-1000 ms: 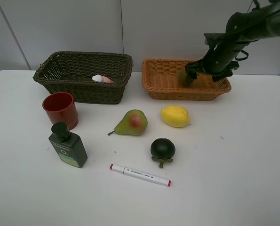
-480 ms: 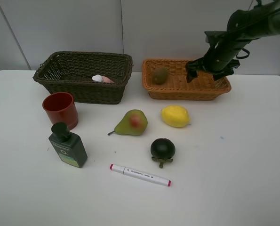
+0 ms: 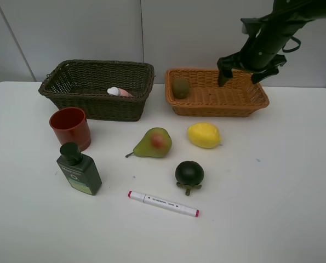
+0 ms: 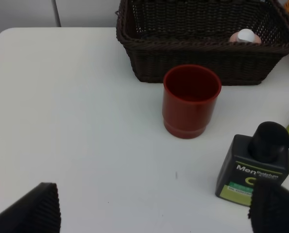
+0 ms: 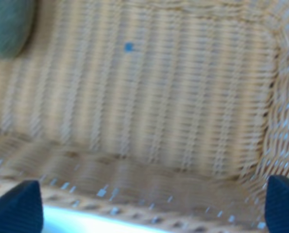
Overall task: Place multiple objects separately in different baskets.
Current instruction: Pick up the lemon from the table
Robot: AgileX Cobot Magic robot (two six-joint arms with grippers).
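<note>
The dark basket [image 3: 97,107] seemingly hides most of the pink bottle [image 3: 119,91].

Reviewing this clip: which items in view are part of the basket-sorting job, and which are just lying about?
Part of the job: dark basket, orange basket, kiwi in the orange basket, pink bottle in the dark basket, red cup, dark green bottle, pear, lemon, dark round fruit, marker.

Not part of it: only the white table beneath them.
</note>
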